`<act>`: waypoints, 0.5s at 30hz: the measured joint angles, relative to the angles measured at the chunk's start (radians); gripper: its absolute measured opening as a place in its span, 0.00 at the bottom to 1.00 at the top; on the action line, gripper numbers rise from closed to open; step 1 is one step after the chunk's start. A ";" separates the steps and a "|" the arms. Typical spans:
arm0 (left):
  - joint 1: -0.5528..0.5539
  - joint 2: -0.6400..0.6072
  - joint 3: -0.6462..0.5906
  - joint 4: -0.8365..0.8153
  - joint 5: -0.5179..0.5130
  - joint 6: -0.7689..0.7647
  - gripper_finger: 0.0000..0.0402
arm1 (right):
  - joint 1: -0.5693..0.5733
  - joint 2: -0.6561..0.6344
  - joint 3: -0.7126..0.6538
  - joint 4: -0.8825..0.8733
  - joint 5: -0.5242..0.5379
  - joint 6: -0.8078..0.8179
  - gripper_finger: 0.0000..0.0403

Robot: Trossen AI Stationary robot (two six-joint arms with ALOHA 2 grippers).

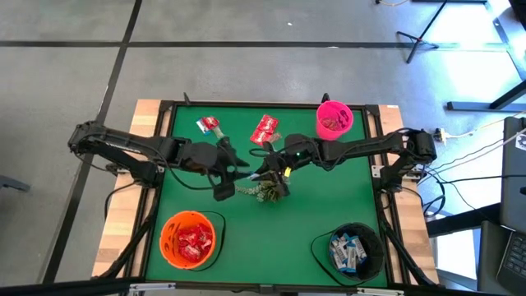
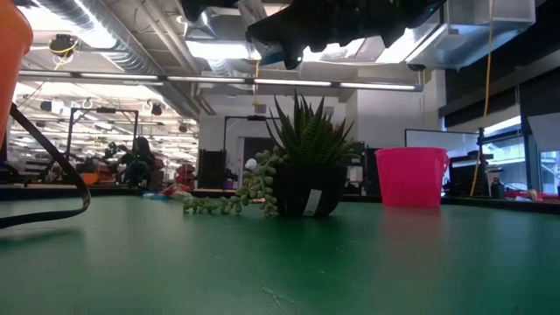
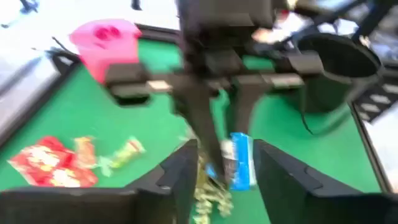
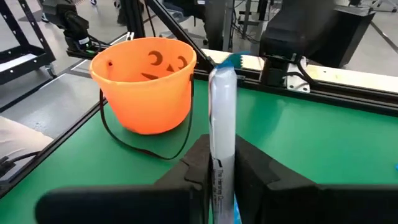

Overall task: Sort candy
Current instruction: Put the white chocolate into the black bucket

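My right gripper hovers over the table's middle, above a small potted plant, and is shut on a white-and-blue candy packet. My left gripper faces it from the left. Its fingers are open and stand on either side of that packet without touching it. Red candy packets and a smaller sweet lie on the mat near the far edge. In the left wrist view they are the red packets and the small sweet. My right gripper pinches the white-and-blue packet between its two fingers at one end. The fingers reach in nearly level from the side. The rest of the packet sticks out beyond the fingertips, edge-on, lifted clear of the table.
An orange bucket with red packets stands near left. A black bucket with white-and-blue packets stands near right, and a pink bucket far right. The plant with trailing strands sits right under both grippers. Bare green mat lies between the near buckets.
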State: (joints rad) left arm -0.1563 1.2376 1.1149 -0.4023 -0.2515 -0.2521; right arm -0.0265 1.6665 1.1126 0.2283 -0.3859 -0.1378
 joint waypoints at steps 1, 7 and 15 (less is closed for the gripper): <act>0.002 -0.014 0.000 0.000 -0.024 0.001 0.38 | 0.000 0.000 0.000 -0.001 0.000 0.000 0.13; 0.003 -0.101 0.000 -0.003 -0.125 0.001 0.44 | 0.000 -0.014 0.000 -0.030 -0.052 0.030 0.09; 0.002 -0.128 0.000 -0.044 -0.201 0.027 0.44 | 0.001 -0.086 0.000 -0.129 -0.115 0.056 0.08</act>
State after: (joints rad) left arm -0.1539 1.1096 1.1152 -0.4458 -0.4529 -0.2248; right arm -0.0257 1.5801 1.1122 0.0996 -0.5007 -0.0823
